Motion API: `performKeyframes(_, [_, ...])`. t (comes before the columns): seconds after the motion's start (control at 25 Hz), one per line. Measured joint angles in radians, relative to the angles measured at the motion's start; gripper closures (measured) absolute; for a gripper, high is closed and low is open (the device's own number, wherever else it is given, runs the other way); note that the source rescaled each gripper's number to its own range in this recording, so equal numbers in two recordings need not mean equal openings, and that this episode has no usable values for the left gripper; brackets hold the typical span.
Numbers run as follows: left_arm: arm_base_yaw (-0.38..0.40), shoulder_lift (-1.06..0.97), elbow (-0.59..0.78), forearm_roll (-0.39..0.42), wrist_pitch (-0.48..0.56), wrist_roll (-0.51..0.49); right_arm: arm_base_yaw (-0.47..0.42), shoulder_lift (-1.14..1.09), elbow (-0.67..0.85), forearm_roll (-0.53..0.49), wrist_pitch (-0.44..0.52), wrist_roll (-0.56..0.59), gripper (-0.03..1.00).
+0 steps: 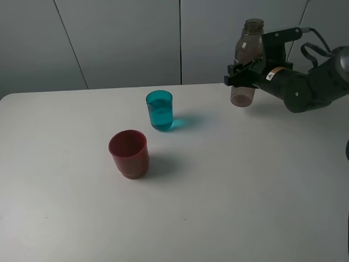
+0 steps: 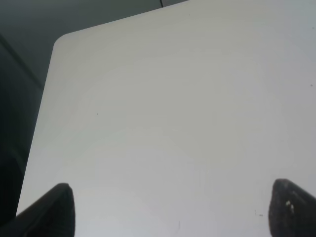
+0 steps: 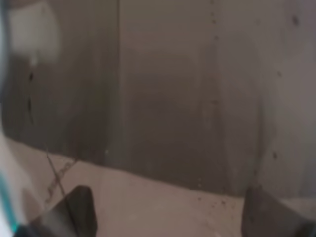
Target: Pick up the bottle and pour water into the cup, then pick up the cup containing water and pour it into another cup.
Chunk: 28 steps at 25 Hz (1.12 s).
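Red cup [image 1: 128,154] sat nearest; teal cup [image 1: 159,110] behind. Right gripper [image 1: 244,76] clamped the bottle [image 1: 248,50] by the far edge; we judged: lower upright, slowly. Left gripper [image 2: 173,203] gaped, empty.

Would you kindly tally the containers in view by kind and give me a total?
Cups: 2 (the teal-blue cup and the dark red cup)
Bottles: 1 (the grey-brown bottle)
Total: 3
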Motion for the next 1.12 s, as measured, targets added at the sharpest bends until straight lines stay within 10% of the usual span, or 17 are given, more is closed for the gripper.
performKeyframes(1.12, [0.0,0.0,0.0,0.0,0.0,0.0,-0.016,0.111,-0.083,0.0,0.014,0.0,0.95])
